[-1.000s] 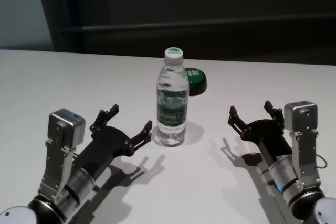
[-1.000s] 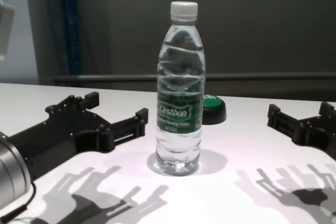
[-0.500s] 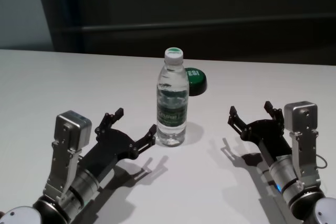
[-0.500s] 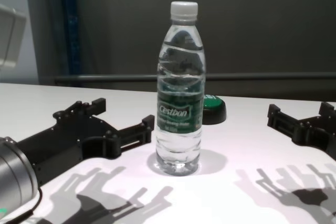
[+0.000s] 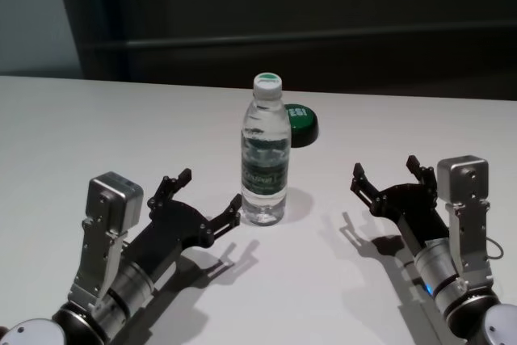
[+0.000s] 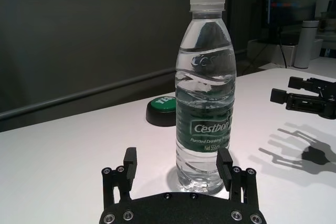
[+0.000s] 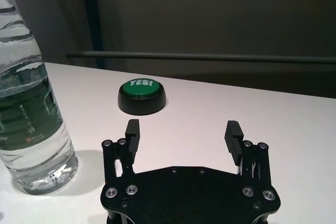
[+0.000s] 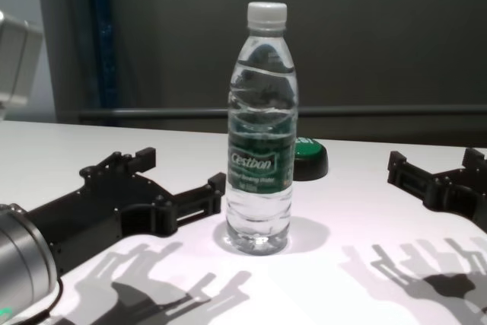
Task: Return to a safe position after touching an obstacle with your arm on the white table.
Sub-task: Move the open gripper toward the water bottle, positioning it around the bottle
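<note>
Bottle (image 5: 265,159) upright on table (image 5: 97,127), touching left gripper's (image 5: 208,198) inner fingertip; jaws wide, empty. Right gripper (image 5: 386,174) parked apart, open.

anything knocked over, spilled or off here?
Nothing stands out. The bottle stands upright and capped on the white table, with no spill visible. The left gripper, open, has a fingertip at the bottle's base; the right gripper is open, apart.

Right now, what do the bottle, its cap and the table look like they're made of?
The water bottle looks like thin clear plastic: see-through, ribbed walls, glossy highlights, wrapped in a dark green printed label. Its cap seems opaque white plastic with a matte look. The white table is smooth and plain, showing crisp shadows; laminate or painted board, I can't tell which.
</note>
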